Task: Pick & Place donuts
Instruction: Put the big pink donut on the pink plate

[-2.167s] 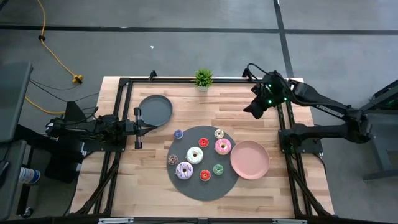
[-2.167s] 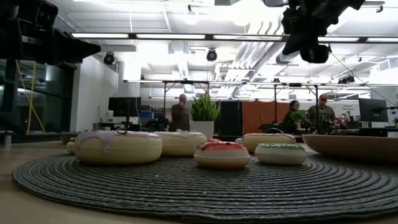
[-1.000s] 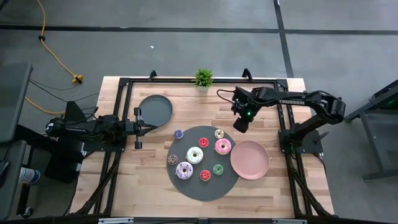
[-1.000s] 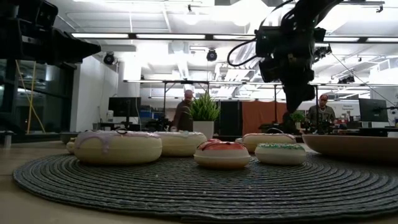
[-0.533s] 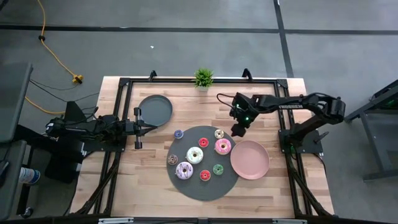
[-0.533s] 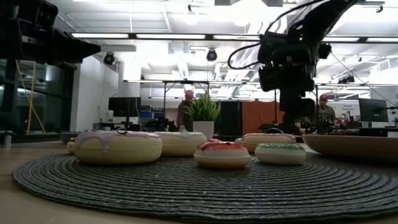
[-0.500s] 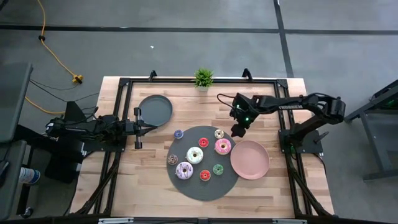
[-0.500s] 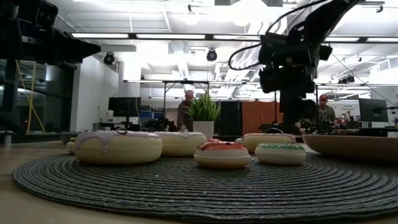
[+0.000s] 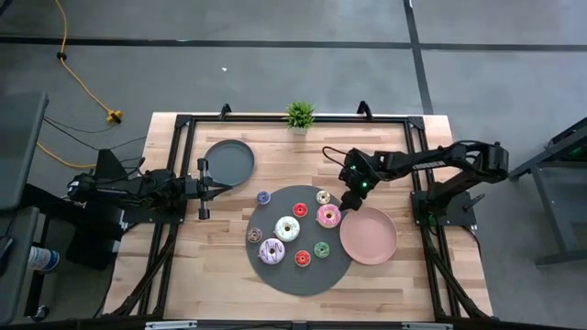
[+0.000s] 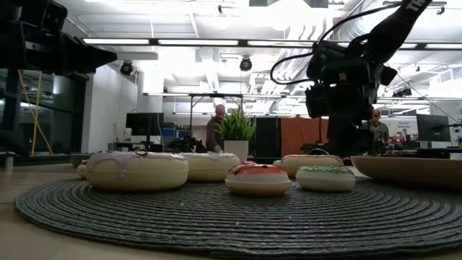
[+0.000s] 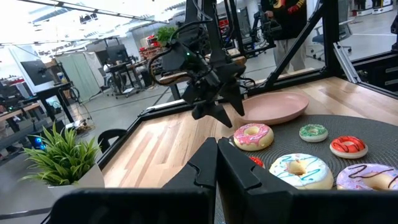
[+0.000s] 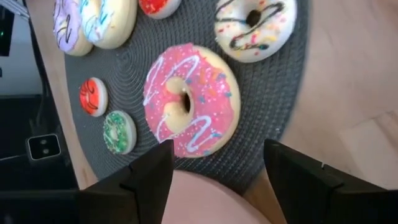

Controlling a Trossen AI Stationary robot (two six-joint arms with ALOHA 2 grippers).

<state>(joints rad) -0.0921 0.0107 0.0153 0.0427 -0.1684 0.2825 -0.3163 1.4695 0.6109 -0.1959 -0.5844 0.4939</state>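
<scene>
Low view, near to far: ribbed dark woven mat (image 10: 216, 217) on the wooden plank table (image 9: 229, 275). On it sit glossy toy ring donuts: lilac-frosted donut (image 10: 136, 170), white-frosted donut (image 10: 209, 165), small red donut (image 10: 258, 178), small green donut (image 10: 325, 178). Smooth round pink plate (image 9: 369, 236) touches the mat's right edge. Pink-frosted donut (image 12: 191, 99), with white squiggles and sprinkles, lies flat near that edge of the mat, beside a small cream donut (image 12: 255, 26) with dark drizzle.

Right pincer (image 12: 217, 163) hovers just above the pink-frosted donut, pointing down, fingers spread wide, holding nothing; arm reaches in from the right frame.

Left pincer (image 11: 217, 167) clenched, empty, arm folded at the table's left edge beside the dark grey plate (image 9: 228, 161). Potted plant (image 9: 300, 115) at the far edge.
</scene>
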